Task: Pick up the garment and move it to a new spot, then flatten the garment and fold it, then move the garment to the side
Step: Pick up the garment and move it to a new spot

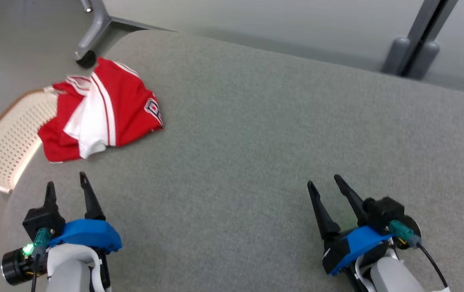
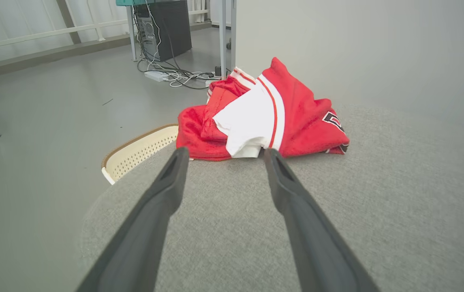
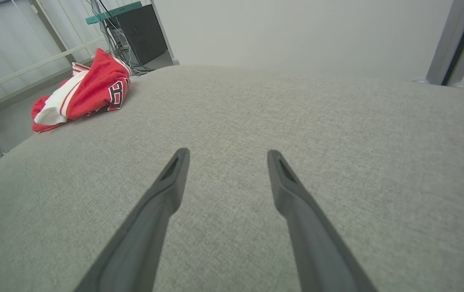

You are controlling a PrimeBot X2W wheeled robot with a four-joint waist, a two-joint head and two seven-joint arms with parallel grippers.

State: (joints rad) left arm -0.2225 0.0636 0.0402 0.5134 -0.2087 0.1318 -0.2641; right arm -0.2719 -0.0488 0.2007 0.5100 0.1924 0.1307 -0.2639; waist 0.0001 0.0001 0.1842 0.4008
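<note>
2 grippers, left gripper point(image 1: 66, 180) and right gripper point(image 1: 323, 181), fingers spread, holding nothing. Crumpled red-and-white jersey point(image 1: 106, 109) at far-left edge of grey cushion point(image 1: 256, 121), overhanging cream basket point(image 1: 9, 138); basket partly hidden. Broad bare fabric rightward.

The red-and-white garment point(image 1: 106, 107), crumpled at the far left corner of the grey surface point(image 1: 256, 142), hides its own shape; its patch point(image 1: 153, 110) is unreadable. Both partly hide the perforated basket point(image 1: 9, 138).
</note>
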